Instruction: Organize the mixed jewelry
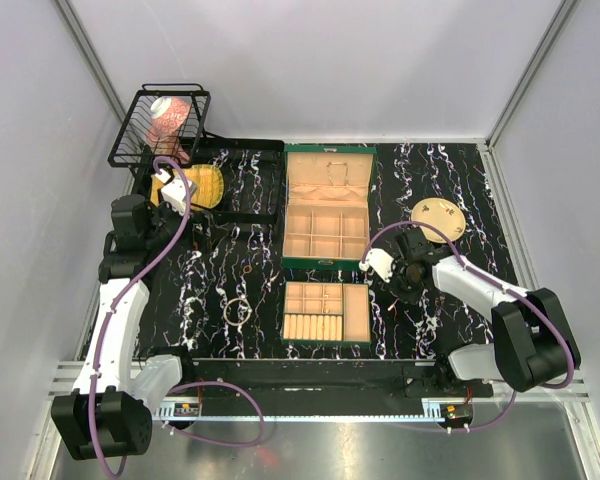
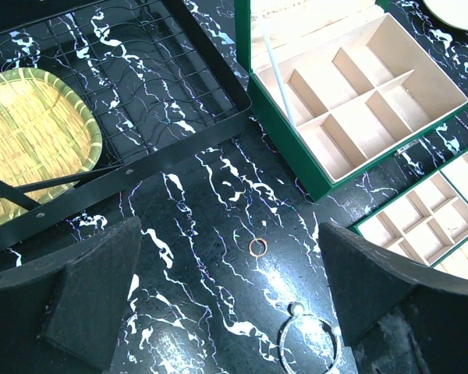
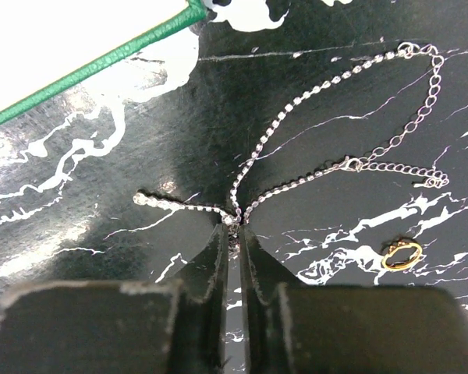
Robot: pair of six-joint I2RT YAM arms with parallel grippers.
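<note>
Right tool [image 3: 235,227] pinching rhinestone chain [image 3: 285,117] at bend, jaws nearly shut; lift slowly so trailing clasp end clears gold ring [image 3: 402,255] near tool.

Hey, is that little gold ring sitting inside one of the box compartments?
No, the gold ring lies on the black table beside the rhinestone chain.

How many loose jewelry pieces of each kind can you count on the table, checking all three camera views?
Ring: 2
Bangle: 1
Chain: 1
Total: 4
</note>
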